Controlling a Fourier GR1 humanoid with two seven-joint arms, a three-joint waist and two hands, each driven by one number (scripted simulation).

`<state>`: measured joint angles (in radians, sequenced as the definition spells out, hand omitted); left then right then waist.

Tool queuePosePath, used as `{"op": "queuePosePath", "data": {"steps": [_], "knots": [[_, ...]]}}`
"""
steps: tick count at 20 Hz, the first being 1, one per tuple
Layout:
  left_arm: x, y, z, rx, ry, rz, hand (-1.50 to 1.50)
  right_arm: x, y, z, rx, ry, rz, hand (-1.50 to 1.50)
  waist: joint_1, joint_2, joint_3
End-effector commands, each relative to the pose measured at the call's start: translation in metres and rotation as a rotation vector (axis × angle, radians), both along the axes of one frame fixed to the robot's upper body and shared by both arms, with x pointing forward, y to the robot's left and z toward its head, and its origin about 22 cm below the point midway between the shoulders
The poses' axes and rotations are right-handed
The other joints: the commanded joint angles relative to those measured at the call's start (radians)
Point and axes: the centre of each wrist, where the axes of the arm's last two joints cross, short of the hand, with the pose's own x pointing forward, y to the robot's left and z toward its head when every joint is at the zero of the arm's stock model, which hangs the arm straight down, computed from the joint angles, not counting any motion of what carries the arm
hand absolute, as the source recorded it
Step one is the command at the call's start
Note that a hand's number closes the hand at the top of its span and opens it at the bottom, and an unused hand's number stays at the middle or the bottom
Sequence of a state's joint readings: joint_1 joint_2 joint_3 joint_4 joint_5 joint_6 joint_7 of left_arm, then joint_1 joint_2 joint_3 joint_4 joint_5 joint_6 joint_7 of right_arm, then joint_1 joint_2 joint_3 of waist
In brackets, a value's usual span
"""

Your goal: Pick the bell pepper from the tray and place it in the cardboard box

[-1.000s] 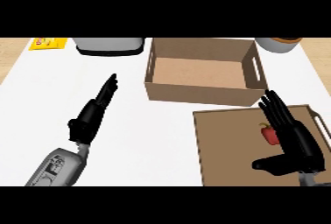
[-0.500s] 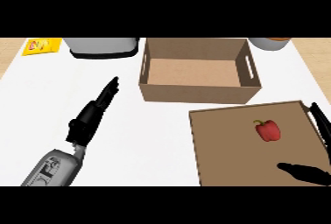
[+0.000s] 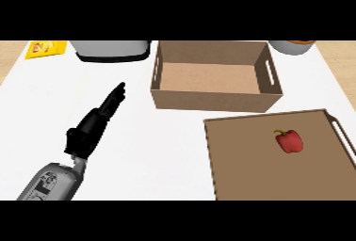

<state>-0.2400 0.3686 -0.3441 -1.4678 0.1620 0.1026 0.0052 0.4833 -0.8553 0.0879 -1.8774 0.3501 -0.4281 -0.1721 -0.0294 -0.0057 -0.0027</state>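
One view only, from the head, looking steeply down on the white worktop (image 3: 160, 150). The pepper (image 3: 289, 140) lies alone on the brown tray (image 3: 243, 160), towards the tray's right side, with its green stem pointing up-left; it is well apart from the box (image 3: 217, 98), which stands open-topped just beyond the tray's far edge. I judge the pepper light, fairly stiff but hollow, with a smooth glossy skin that could slip, and its lobed shape may let it roll on the flat tray; the best hold looks to be across its broad middle, fingers on one side and thumb on the other, rather than by the thin stem. The left hand (image 3: 94, 124) lies far to the tray's left, fingers straight and together, holding nothing. The right hand does not show at all, so its state is unknown. The tray's near edge is cut off. Beyond the box, a grey object, a yellow item and a round vessel are cut by the upper edge and hard to identify.
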Motion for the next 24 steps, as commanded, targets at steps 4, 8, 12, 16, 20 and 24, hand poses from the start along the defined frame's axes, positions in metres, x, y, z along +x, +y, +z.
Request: {"op": "queuePosePath", "data": {"steps": [4, 8, 12, 16, 20, 24], "knots": [[0.005, -0.002, 0.013, -0.005, -0.001, -0.008, 0.0, -0.018, 0.027, 0.044, 0.013, 0.213, 0.02, -1.5, 0.015, 0.004, 0.001], [-0.001, -0.012, 0.001, 0.006, -0.004, -0.032, 0.0, 0.007, 0.044, 0.065, 0.042, 0.243, -0.002, -1.5, 0.028, 0.007, 0.002], [-0.002, -0.009, 0.005, 0.001, -0.001, -0.03, 0.0, 0.01, 0.054, 0.054, 0.085, 0.253, -0.023, -1.5, 0.026, 0.005, 0.002], [0.013, -0.014, 0.016, -0.007, -0.01, -0.025, 0.0, 0.023, 0.049, 0.022, 0.084, 0.258, -0.026, -1.5, 0.025, 0.006, 0.003], [-0.011, -0.02, -0.003, 0.015, -0.003, -0.023, 0.0, 0.054, 0.053, 0.025, 0.041, 0.307, -0.067, -1.5, 0.031, 0.006, 0.003], [0.006, -0.016, 0.015, 0.007, -0.017, -0.02, 0.0, 0.06, 0.053, -0.014, 0.034, 0.351, -0.087, -1.5, 0.03, 0.006, 0.003]]}}
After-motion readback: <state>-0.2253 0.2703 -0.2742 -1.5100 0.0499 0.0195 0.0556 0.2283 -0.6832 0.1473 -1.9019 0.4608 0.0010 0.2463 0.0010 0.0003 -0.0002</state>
